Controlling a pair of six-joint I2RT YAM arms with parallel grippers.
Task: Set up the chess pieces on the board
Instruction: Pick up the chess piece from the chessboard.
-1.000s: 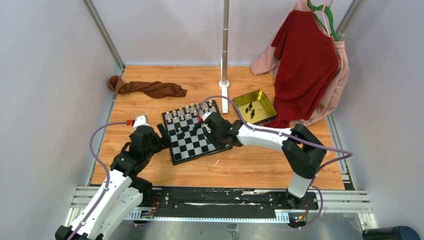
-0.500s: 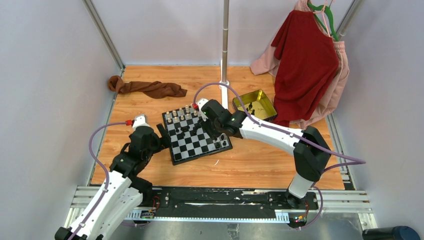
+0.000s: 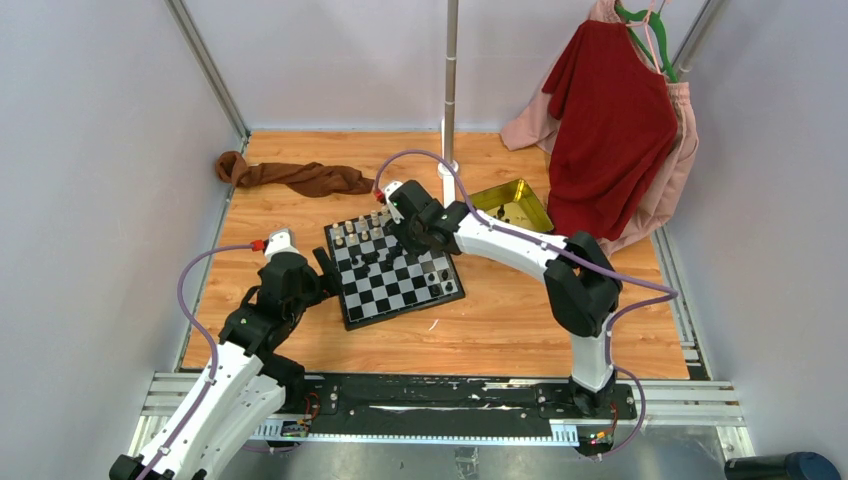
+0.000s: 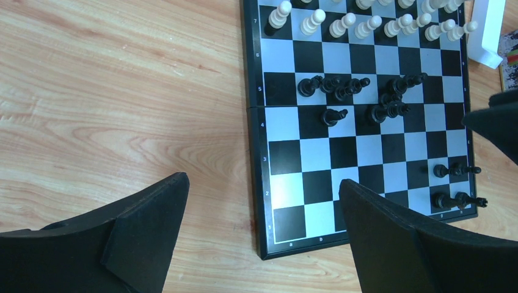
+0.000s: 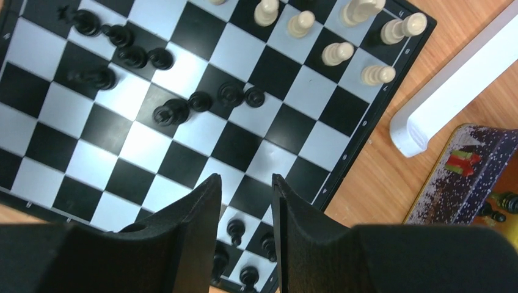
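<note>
Wood-grain worktop (image 3: 520,320) fills the walled cell, and we see the board (image 3: 385,290) lying flat on it between our two arms.

Our left claw (image 4: 262,189) hangs released, its fingers spread wide. The board's near-left corner lies right beneath it, and bare wood shows under its left finger.

Our right claw (image 5: 246,183) hovers over the right side of the board with a narrow gap between its fingers. We can see checkered squares through that gap, and nothing is grasped.

Ahead of the right claw, a loose cluster of black pieces (image 5: 183,107) stands on the middle squares, none of them touching the claw. Beyond that cluster, cream pieces (image 5: 339,52) stand in rows along the far edge. Under the right claw's fingertips, four more black pieces (image 5: 235,229) stand in the board's near-right corner.

To the right of this claw, the white post foot (image 5: 452,85) rests on the wood just beside the board. Past it sits the yellow tin (image 5: 452,183), with a few dark pieces (image 5: 498,201) inside.

Far beyond the left claw, a brown cloth (image 3: 295,177) lies crumpled on the worktop.
</note>
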